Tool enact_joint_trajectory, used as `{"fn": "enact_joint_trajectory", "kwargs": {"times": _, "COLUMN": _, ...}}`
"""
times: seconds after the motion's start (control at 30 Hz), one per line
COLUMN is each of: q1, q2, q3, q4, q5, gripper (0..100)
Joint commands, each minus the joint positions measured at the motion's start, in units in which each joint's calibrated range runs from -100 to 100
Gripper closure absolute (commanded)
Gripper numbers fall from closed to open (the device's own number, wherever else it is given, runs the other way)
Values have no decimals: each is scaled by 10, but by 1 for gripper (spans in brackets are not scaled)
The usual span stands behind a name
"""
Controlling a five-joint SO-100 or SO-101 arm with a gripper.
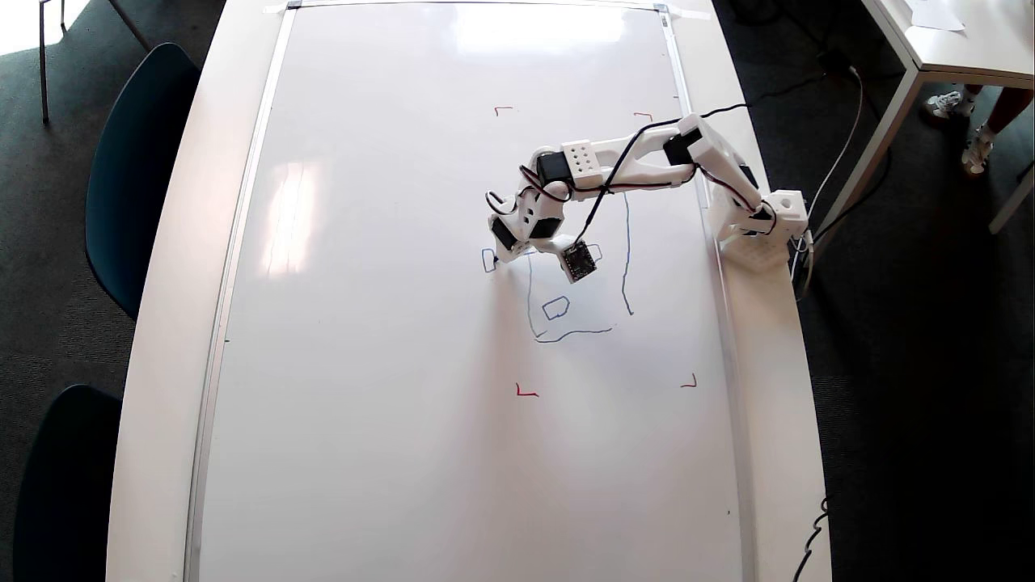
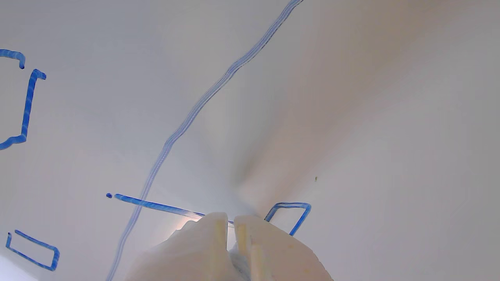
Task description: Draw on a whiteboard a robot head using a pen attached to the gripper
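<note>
The fingers point(image 2: 231, 230) are pressed nearly together; whether they pinch the pen I cannot tell. They sit at the robot head's point(image 1: 578, 275) side box on the whiteboard point(image 1: 388, 323), risking a smear or skipped stroke.

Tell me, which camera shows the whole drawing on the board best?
The overhead view: the robot head appears nearly whole on the whiteboard, with side lines, bottom line and small boxes, though the arm covers its top. The wrist view sits very close, showing only scattered blue strokes past the fingers, never the overall shape.
</note>
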State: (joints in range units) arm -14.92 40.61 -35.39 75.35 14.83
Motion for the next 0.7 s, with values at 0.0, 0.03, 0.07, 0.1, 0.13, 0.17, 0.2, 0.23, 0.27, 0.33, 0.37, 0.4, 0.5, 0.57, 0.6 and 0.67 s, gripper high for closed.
{"fn": "enact_joint_trajectory", "kwargs": {"times": 0.0, "q1": -10, "q2": -29, "q3": -9, "q4": 6, "q5": -3, "gripper": 99}}
{"fn": "enact_joint_trajectory", "kwargs": {"times": 0.03, "q1": -9, "q2": -34, "q3": -18, "q4": 7, "q5": -3, "gripper": 99}}
{"fn": "enact_joint_trajectory", "kwargs": {"times": 0.07, "q1": -8, "q2": -42, "q3": -24, "q4": 8, "q5": -3, "gripper": 99}}
{"fn": "enact_joint_trajectory", "kwargs": {"times": 0.1, "q1": -3, "q2": -53, "q3": -29, "q4": 8, "q5": -3, "gripper": 99}}
{"fn": "enact_joint_trajectory", "kwargs": {"times": 0.13, "q1": 2, "q2": -75, "q3": -42, "q4": 8, "q5": -2, "gripper": 99}}
{"fn": "enact_joint_trajectory", "kwargs": {"times": 0.17, "q1": 4, "q2": -85, "q3": -46, "q4": 8, "q5": -2, "gripper": 99}}
{"fn": "enact_joint_trajectory", "kwargs": {"times": 0.2, "q1": 5, "q2": -96, "q3": -48, "q4": 8, "q5": -2, "gripper": 99}}
{"fn": "enact_joint_trajectory", "kwargs": {"times": 0.23, "q1": 9, "q2": -107, "q3": -48, "q4": 8, "q5": -2, "gripper": 99}}
{"fn": "enact_joint_trajectory", "kwargs": {"times": 0.27, "q1": 12, "q2": -121, "q3": -47, "q4": 9, "q5": -2, "gripper": 99}}
{"fn": "enact_joint_trajectory", "kwargs": {"times": 0.33, "q1": 18, "q2": -158, "q3": -47, "q4": 31, "q5": -2, "gripper": 99}}
{"fn": "enact_joint_trajectory", "kwargs": {"times": 0.37, "q1": 19, "q2": -170, "q3": -47, "q4": 35, "q5": -2, "gripper": 99}}
{"fn": "enact_joint_trajectory", "kwargs": {"times": 0.4, "q1": 21, "q2": -181, "q3": -47, "q4": 40, "q5": -2, "gripper": 99}}
{"fn": "enact_joint_trajectory", "kwargs": {"times": 0.5, "q1": 34, "q2": -233, "q3": -46, "q4": 47, "q5": -2, "gripper": 99}}
{"fn": "enact_joint_trajectory", "kwargs": {"times": 0.57, "q1": 41, "q2": -261, "q3": -45, "q4": 47, "q5": -2, "gripper": 99}}
{"fn": "enact_joint_trajectory", "kwargs": {"times": 0.6, "q1": 48, "q2": -288, "q3": -47, "q4": 46, "q5": 0, "gripper": 99}}
{"fn": "enact_joint_trajectory", "kwargs": {"times": 0.67, "q1": 63, "q2": -321, "q3": -47, "q4": 38, "q5": 1, "gripper": 99}}
